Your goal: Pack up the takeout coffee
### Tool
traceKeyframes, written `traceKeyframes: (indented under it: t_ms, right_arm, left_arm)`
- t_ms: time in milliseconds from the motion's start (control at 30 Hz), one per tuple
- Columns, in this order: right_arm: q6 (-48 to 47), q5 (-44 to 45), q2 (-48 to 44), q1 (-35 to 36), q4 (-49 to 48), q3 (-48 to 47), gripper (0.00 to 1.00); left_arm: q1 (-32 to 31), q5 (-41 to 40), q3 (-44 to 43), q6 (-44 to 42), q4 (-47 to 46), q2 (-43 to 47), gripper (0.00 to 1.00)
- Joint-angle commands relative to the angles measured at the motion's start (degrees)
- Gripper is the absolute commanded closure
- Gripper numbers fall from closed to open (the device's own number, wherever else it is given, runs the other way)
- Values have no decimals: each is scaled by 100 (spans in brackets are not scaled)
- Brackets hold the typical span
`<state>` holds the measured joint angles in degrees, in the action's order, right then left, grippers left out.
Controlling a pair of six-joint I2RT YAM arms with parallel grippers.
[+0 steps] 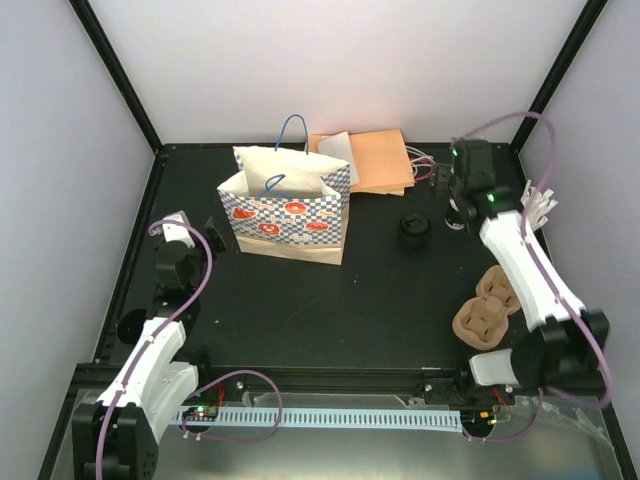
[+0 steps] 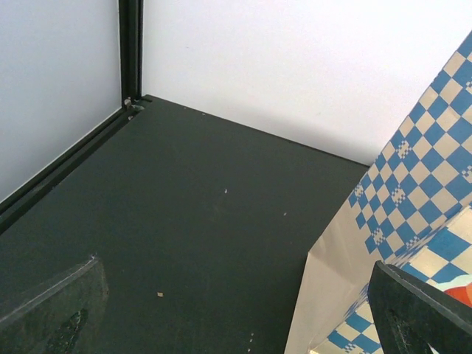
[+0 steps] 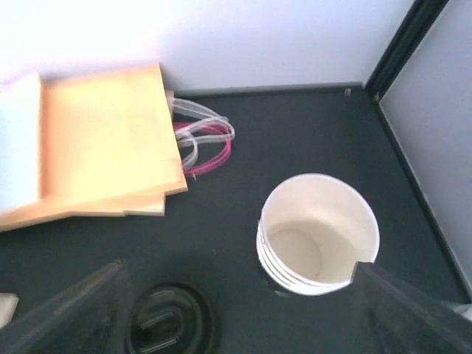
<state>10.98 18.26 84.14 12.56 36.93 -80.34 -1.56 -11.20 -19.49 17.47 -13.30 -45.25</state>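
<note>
The takeout coffee (image 1: 413, 232) stood upright on the table (image 1: 330, 310), right of centre, outside the paper bag (image 1: 290, 210) and well apart from it. From overhead I saw mostly its round black lid (image 3: 169, 324); the cup body under it was too dark and small for me to make out. My right wrist camera caught that lid at the bottom edge, just beside the left finger.

The right gripper (image 3: 240, 295) hung to the right of the coffee with its fingers spread wide and nothing pinched between them. Below it stood a stack of cream cups (image 3: 317, 236), mouth open upward, several rims nested one in another. The stack's rim met the right finger in that view, but I could not tell whether they touched.

Behind the coffee, against the back wall, lay the flat orange bags (image 1: 375, 160), their pink and white handles (image 3: 203, 136) trailing onto the table toward the stack. A brown pulp cup carrier (image 1: 487, 308) lay nearer to me, beside the right arm.

The paper bag, blue-and-white checked with red patches, stood upright left of centre, its mouth open and its blue handles up. The left gripper (image 2: 234, 295) hung well above the table at the bag's left side, fingers spread fully and holding nothing, with the bag's corner just beside its right finger.
</note>
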Motion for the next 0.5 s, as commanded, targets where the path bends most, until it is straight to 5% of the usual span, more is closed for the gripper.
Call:
traceKeyframes:
  t_ms: [0, 67, 200, 467]
  right_arm:
    - [-260, -238, -1412, -10, -2264, 1699, 11]
    - [-155, -374, -1898, -6, -2873, 2460, 0]
    - [-61, -384, -2610, -3, -3873, 3783, 0]
    - [-1603, -589, -3642, -12, -6709, 6573, 0]
  left_arm:
    - [24, 228, -169, -191, -80, -21, 1]
    - [24, 265, -141, -222, -137, -40, 1]
    - [24, 338, -47, -319, -269, -84, 1]
    - [29, 510, 132, -849, -851, -618, 1]
